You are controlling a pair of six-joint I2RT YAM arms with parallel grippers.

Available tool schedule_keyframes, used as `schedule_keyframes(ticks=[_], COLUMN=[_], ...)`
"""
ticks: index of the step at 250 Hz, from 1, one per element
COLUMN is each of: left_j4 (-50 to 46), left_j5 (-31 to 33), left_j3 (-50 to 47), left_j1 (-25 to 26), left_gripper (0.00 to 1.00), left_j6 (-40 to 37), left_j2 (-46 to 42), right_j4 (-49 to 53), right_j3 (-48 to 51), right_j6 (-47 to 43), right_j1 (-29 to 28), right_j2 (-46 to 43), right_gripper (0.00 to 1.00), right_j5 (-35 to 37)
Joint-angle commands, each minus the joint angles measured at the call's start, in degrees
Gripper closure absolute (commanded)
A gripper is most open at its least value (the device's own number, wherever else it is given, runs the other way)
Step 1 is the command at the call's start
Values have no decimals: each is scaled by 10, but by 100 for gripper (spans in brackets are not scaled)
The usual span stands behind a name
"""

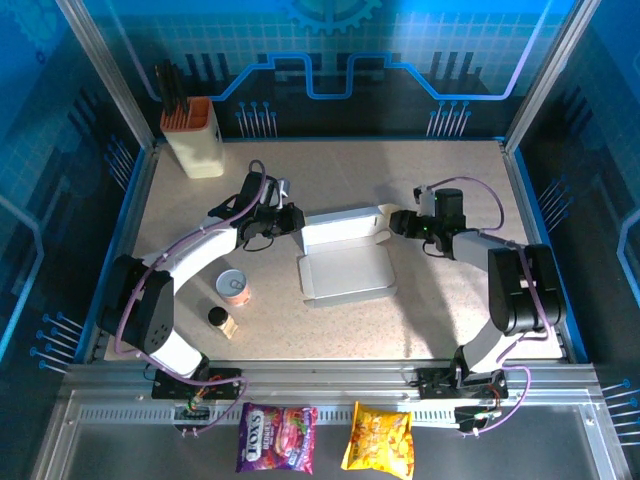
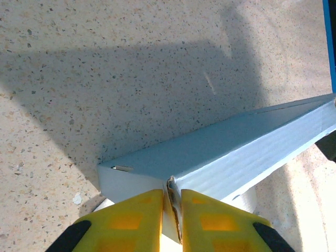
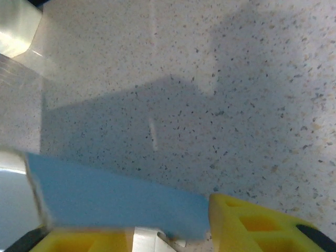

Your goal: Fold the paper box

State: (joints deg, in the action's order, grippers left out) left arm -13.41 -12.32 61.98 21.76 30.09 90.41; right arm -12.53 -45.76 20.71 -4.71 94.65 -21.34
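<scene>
Top external: paper box (image 1: 345, 275) sits mid-worktop (image 1: 450, 170), half-formed, with a pincer at each end of its raised far panel.
Thin cardboard, so I'd expect it to be light, floppy between creases, easy to dent and likely to slide on the smooth worktop; grip at edges and creases, not mid-panel. Left pincer (image 2: 173, 202) is clamped on the thin wall edge at the box's left corner, a good spot. Right pincer (image 3: 157, 228) has its jaws apart with the panel's right end between them; can't tell if it bites. The open tray half lies flat on the near side. Room: bare worktop far and right of the box. Tin (image 1: 235, 287) and small bottle (image 1: 217, 318) sit near-left, well apart from it; cream holder (image 1: 195, 135) is in the far-left corner. Frame rails bound the worktop; snack bags (image 1: 277, 437) lie beyond the near rail.
</scene>
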Motion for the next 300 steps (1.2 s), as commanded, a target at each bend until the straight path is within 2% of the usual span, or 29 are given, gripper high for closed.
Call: schedule_keyframes(ticks=[1, 17, 36, 97, 163, 220, 265, 300], left_j4=[-70, -72, -73, -74, -81, -100, -112, -113], left_j5=[5, 4, 4, -15, -50, -108, -173, -194], left_j3=[-5, -3, -2, -4, -16, -39, -66, -85], left_j1=[1, 1, 1, 2, 8, 24, 41, 45], left_gripper=[83, 83, 83, 83, 82, 79, 65, 56], left_j6=[-6, -7, -7, -12, -21, -35, -49, -54], left_j2=[20, 20, 19, 15, -1, -33, -54, -72], right_j4=[-13, -21, -26, -7, 23, 25, -1, -21], right_j3=[-10, -11, -8, 28, 52, 33, 9, 5], right_j6=[-4, -4, -6, 1, 14, 4, -67, -135], right_j1=[9, 9, 9, -13, -70, -93, -125, -159], right_j2=[20, 27, 27, -33, -89, -63, -28, -17], right_gripper=[59, 60, 69, 84, 92, 96, 98, 98], right_j5=[-20, -29, -33, 2, 100, 123, 83, 74])
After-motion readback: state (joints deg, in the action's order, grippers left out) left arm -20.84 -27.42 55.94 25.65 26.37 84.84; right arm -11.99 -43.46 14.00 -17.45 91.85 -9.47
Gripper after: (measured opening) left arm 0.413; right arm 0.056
